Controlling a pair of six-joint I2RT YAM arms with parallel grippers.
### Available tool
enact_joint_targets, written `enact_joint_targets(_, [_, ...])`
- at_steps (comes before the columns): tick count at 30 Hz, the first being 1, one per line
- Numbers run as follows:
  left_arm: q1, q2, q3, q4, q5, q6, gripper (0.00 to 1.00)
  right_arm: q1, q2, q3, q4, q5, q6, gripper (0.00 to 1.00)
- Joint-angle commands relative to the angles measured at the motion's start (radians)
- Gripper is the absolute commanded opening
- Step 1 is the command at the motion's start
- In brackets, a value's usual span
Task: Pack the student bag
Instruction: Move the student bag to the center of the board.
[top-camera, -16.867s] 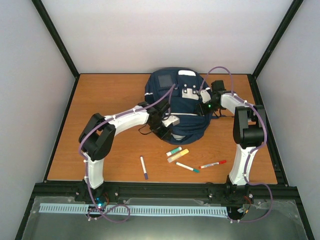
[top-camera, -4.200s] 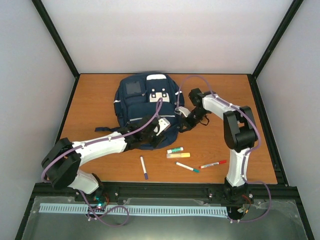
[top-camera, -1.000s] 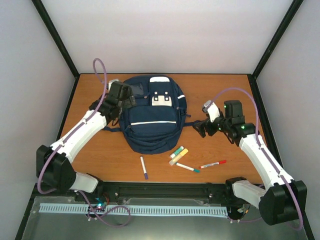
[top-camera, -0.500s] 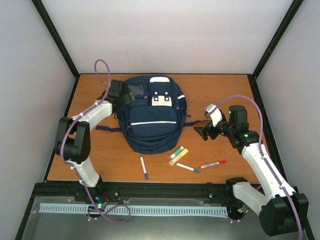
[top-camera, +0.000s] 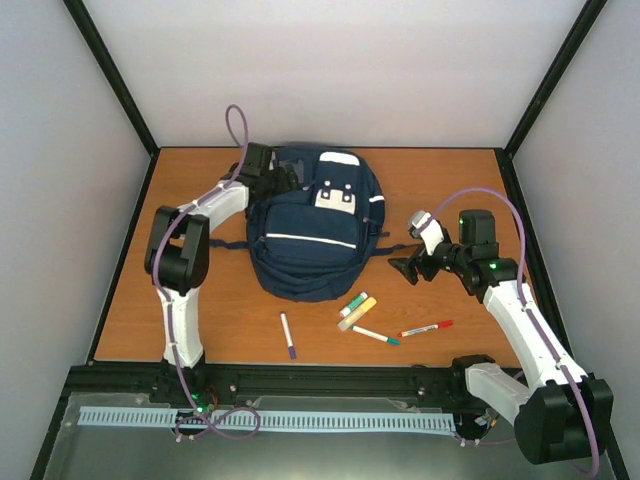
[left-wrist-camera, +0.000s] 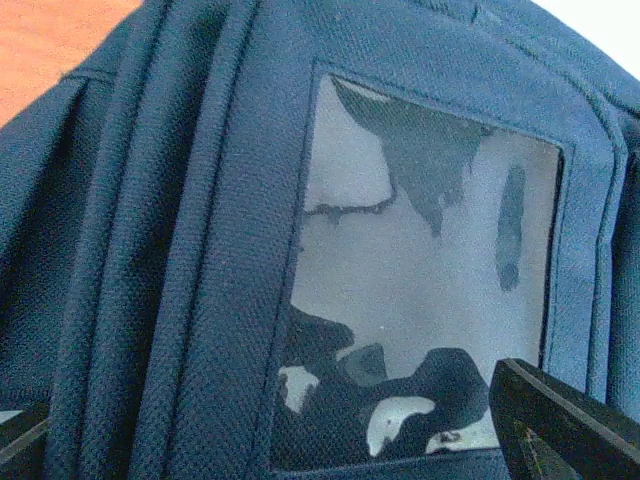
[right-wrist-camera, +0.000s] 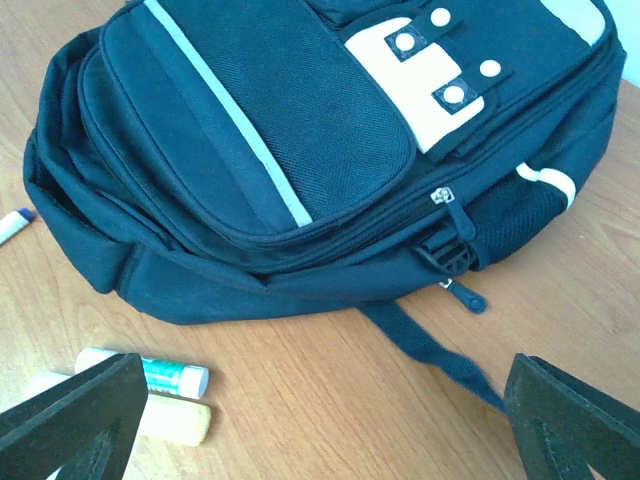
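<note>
1. Toward the far middle of the counter (top-camera: 470, 180), your student bag (top-camera: 305, 250) lies flat, front pockets up.
2. Your left jaws stand wide apart at its far left corner, over the clear window pocket (left-wrist-camera: 430, 250).
3. Your right jaws hang open beside its right side.

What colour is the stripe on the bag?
Pale white, on the navy bag. The stripe shows best in the right wrist view.

Student bag (right-wrist-camera: 270, 160) flat; claw (right-wrist-camera: 322, 405) spread wide, empty.
</note>
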Motion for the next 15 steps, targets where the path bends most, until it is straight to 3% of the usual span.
enact_joint_targets(1, [-0.069, 0.095, 0.191, -0.035, 0.049, 0.027, 0.99, -0.008, -0.027, 0.009, 0.043, 0.082, -0.011, 1.0])
enact_joint_targets(7, [-0.072, 0.025, 0.287, -0.212, 0.006, 0.054, 1.0, -0.029, -0.116, -0.031, 0.149, 0.33, 0.11, 1.0])
enact_joint_targets(10, [-0.103, -0.069, 0.312, -0.417, -0.095, 0.051, 1.0, -0.04, -0.172, -0.084, 0.198, 0.309, 0.141, 1.0])
enact_joint_targets(13, [-0.198, -0.231, 0.224, -0.454, -0.313, 0.129, 1.0, -0.045, -0.163, -0.087, 0.214, 0.287, 0.195, 1.0])
enact_joint_targets(15, [-0.235, -0.349, 0.1, -0.392, -0.324, 0.175, 1.0, -0.047, -0.125, -0.059, 0.181, 0.296, 0.214, 1.0])
